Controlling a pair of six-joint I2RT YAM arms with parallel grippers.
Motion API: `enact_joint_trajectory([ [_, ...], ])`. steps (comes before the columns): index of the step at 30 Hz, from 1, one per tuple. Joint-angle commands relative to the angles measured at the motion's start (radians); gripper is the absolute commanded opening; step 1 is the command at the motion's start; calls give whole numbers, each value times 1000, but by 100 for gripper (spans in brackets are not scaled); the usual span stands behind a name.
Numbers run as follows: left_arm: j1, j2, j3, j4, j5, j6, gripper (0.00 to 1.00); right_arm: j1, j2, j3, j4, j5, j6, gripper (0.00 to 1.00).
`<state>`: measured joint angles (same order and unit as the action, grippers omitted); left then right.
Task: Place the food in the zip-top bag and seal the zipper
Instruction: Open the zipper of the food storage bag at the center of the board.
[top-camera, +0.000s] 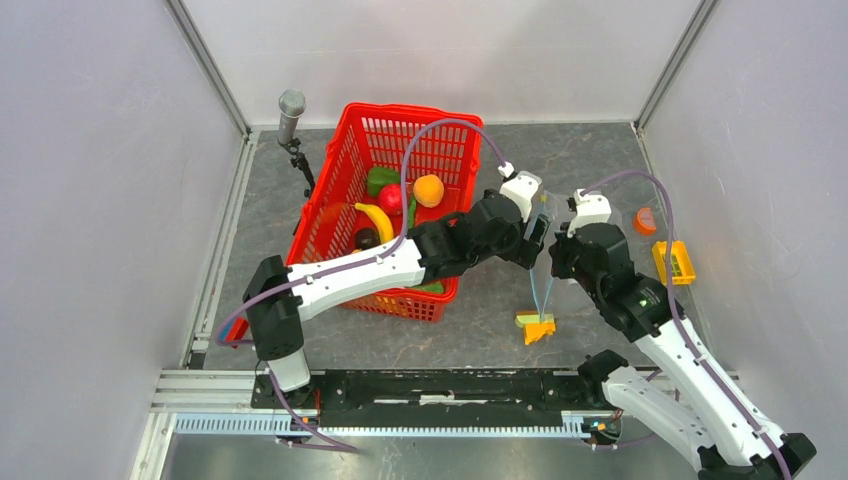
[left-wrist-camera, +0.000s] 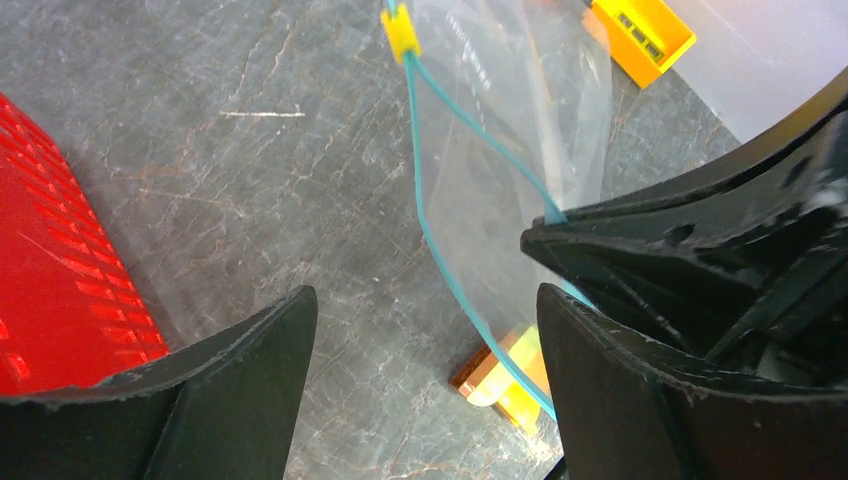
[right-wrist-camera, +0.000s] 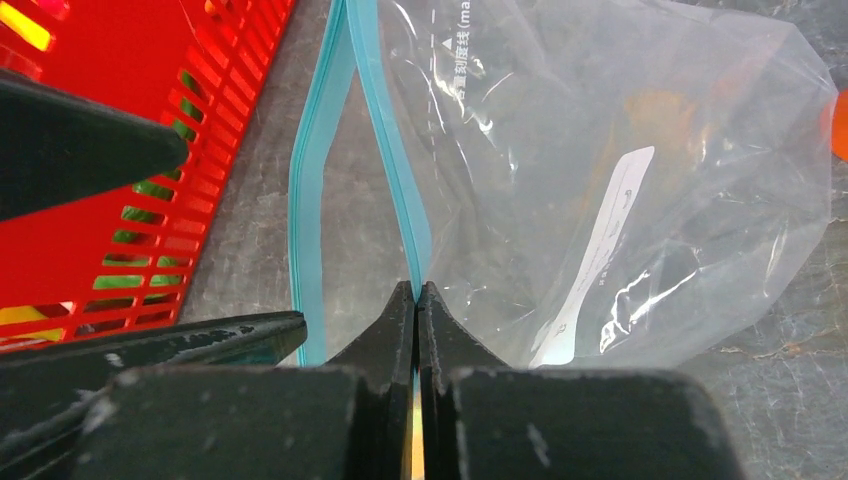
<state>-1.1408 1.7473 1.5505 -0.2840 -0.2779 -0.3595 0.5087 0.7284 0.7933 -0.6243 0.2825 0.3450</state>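
Bag: held right of the basket, mouth parted; food sits in the basket.
Risk: your right gripper pinches one zipper lip only; a tug could slip it and collapse the mouth.
Pose: left gripper spread wide, empty, beside the free lip.

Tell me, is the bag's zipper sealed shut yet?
No, in the right wrist view the zipper has its two blue strips bowed apart, leaving the zip-top bag open.
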Motion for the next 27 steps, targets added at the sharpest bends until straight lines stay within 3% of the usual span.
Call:
enact_joint_trajectory([
  [1,4,4,-2,-16,32,-73,86,1,-15,27,61,26,17,0],
  [10,4,60,-30,67,80,-121,75,0,-35,73,45,-6,19,0],
  [16,3,84,-62,114,99,-143,41,1,-38,135,18,-11,6,0],
  [19,4,74,-80,148,91,-158,7,0,-41,136,-13,-1,-7,0],
  [20,4,73,-75,148,81,-163,2,1,-42,130,-24,1,-7,0],
  [27,2,70,-10,133,32,-192,2,1,-81,39,-21,-5,31,17],
])
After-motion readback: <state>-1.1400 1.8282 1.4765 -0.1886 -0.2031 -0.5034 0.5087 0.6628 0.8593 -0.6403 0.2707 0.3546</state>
